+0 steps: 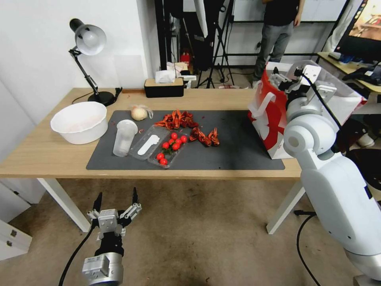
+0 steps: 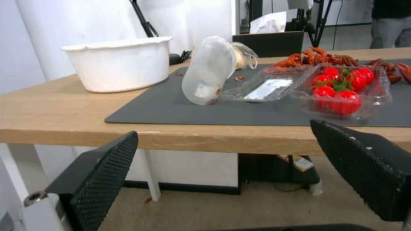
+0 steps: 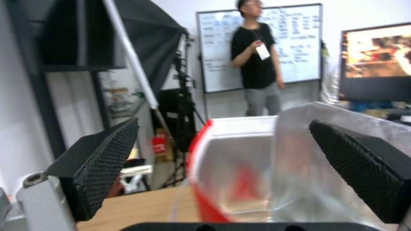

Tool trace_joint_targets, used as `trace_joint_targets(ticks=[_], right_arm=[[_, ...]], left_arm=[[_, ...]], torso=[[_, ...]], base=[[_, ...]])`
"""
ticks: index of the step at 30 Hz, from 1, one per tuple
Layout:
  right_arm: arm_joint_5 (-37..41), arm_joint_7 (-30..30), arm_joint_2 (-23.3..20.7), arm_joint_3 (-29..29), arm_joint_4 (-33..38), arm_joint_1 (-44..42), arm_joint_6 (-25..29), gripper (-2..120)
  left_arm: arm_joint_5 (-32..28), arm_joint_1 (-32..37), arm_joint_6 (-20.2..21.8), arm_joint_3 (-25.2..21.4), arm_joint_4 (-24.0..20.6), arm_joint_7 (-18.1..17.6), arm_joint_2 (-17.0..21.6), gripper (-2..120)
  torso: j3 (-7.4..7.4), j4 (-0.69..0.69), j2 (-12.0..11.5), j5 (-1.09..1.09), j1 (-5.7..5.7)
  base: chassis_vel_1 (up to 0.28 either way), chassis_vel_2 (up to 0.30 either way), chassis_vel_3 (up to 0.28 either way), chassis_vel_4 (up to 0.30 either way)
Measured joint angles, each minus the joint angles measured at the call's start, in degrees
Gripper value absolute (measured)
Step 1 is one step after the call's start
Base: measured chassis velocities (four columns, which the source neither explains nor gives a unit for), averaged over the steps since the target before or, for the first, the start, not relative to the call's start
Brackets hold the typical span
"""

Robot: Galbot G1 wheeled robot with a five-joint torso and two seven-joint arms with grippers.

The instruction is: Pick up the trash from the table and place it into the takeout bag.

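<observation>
On the table (image 1: 47, 155) lies a dark mat with trash on it. A clear plastic cup (image 1: 124, 138) (image 2: 207, 73) leans beside an open clear tray of cherry tomatoes (image 1: 168, 149) (image 2: 342, 93). Red crayfish shells (image 1: 178, 119) and a pale round item in clear wrap (image 1: 139, 113) lie farther back. A white bowl (image 1: 79, 121) (image 2: 122, 62) stands left of the mat. The takeout bag (image 1: 270, 119) (image 3: 240, 154) stands at the right end. My left gripper (image 1: 115, 202) (image 2: 223, 128) hangs open below the front edge. My right gripper (image 1: 283, 81) (image 3: 224, 122) is open and empty above the bag's mouth.
A desk lamp (image 1: 89, 39) and a black tissue box (image 1: 164, 87) stand along the table's back edge. White table legs (image 1: 65, 202) slant down to the floor on both sides. Cables run over the floor. A person stands in the room behind.
</observation>
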Motion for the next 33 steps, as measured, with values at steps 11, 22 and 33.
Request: trace_joint_targets(ticks=[11,22,33], right_arm=[[-3.93,-10.11,-2.26,0.91,10.32,-13.16,8.12,100],[-13.46,-20.86,-0.94,3.18,12.29,-32.81,25.83,100],[-21.93,-24.17,4.71,2.54,6.71,-48.72,38.68,100]], left_arm=[[-0.01,-0.15,-0.17,-0.11,-0.06,-0.01,0.09,100],[-0.29,0.02,-0.92,-0.05,0.13,0.01,0.16,100],[-0.86,-0.28,-1.28,-0.06,0.66,0.03,0.96,100]], torso=[[0.0,0.0,0.0,0.01,0.0],[0.0,0.0,0.0,0.0,-0.01],[-0.01,0.01,0.01,0.0,0.0]], base=[[0.0,0.0,0.0,0.0],[0.0,0.0,0.0,0.0],[0.0,0.0,0.0,0.0]])
